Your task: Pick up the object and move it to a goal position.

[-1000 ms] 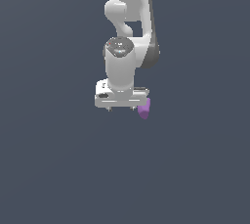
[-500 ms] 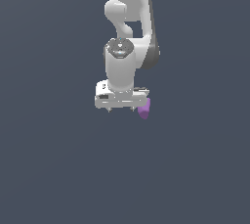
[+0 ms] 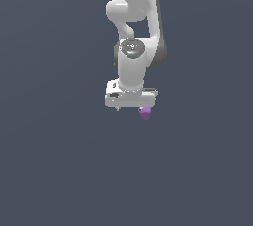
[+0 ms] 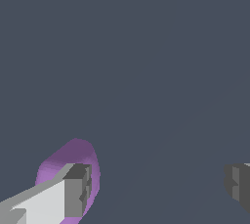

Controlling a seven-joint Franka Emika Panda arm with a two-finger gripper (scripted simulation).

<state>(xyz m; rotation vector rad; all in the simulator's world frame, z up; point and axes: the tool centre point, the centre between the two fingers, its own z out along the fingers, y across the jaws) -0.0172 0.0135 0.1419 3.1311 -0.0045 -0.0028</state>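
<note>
One small, rounded purple object with a tapered end sits just off your spread-open, empty white claw, at its 4 o'clock in the exterior view; it looks light, stiff, slippery, so pinch its thicker middle.

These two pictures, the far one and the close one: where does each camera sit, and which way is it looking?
Exterior view: off the arm, from where I cannot tell, facing the white arm against a plain grey ground; the pincer hangs below, the purple object poking out under it.
Wrist view: rides on the wrist, looking out past the pincer's two fingertips, set wide apart; the purple object lies behind one of them.
Shared: the pincer and the purple object appear in both.
</note>
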